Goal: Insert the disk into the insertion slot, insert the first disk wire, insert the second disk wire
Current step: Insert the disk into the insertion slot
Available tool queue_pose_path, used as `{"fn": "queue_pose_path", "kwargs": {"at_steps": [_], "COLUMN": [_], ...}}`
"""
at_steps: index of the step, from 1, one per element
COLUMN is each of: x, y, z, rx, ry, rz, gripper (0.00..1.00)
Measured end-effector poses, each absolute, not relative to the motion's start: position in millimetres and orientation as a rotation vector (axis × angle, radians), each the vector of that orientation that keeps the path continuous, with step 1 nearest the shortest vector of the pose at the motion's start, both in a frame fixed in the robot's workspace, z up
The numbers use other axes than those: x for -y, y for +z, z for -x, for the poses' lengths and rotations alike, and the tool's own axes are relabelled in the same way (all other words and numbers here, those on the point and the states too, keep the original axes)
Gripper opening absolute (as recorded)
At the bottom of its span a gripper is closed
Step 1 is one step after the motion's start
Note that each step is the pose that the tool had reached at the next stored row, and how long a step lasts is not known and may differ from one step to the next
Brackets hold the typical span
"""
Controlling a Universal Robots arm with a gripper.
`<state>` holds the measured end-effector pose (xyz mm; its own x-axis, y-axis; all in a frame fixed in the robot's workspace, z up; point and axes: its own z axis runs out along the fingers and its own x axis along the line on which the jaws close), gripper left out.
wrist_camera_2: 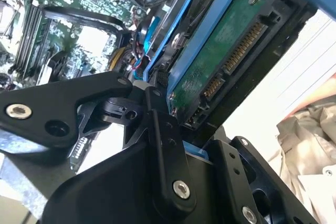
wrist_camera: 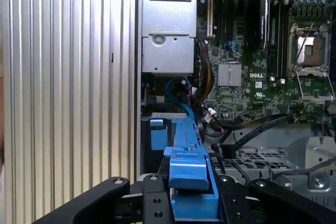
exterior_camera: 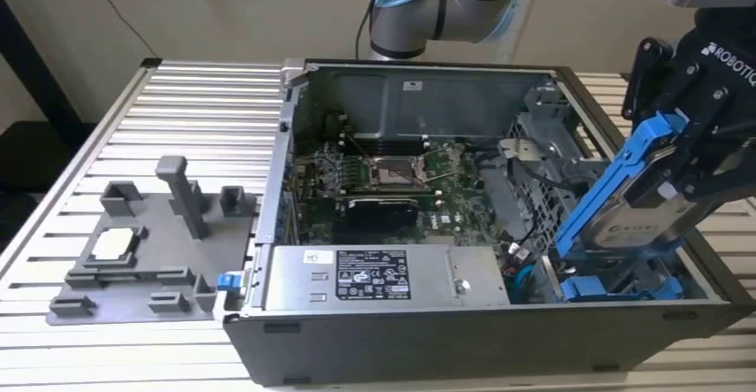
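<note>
**While the disk hangs tilted over its bay**

As the black two-fingered end effector is clamped shut on it, the flat silver-grey disk, with its pale printed label and bright blue plastic carrier frame, slants steeply at the corner of the open dark-grey metal computer case on the exterior view's right. Its lower end dips inside the case walls. Its upper end rises above the rim, toward the exterior view's right. The case stands on a ribbed aluminium surface.

The insertion slot lies just under the disk's lower end, beside the boxy silver power supply, where a second blue plastic carrier sits low in the bay. Whether the lower end already touches the bay cannot be told.

In the second wrist view the disk's green circuit board and its row of connector pins face the camera. In the first wrist view the blue frame runs straight away from the end effector toward the bay, with blue and black cables bunched near its far end.

Doing this step well probably calls for a firm grip and a frame kept parallel to the bay's rails, so it does not wedge. The loose cables look like the likeliest snag, and the green motherboard beside the bay should be kept clear of the disk's edge.
</note>
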<state>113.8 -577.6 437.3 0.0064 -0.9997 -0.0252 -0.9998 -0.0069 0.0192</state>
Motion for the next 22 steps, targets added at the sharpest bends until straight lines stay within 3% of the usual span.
{"fn": "queue_pose_path", "kwargs": {"at_steps": [22], "x": [578], "y": [419], "z": [-117], "rx": [-2.203], "ry": [0.052], "rz": [2.231], "gripper": [0.33]}}
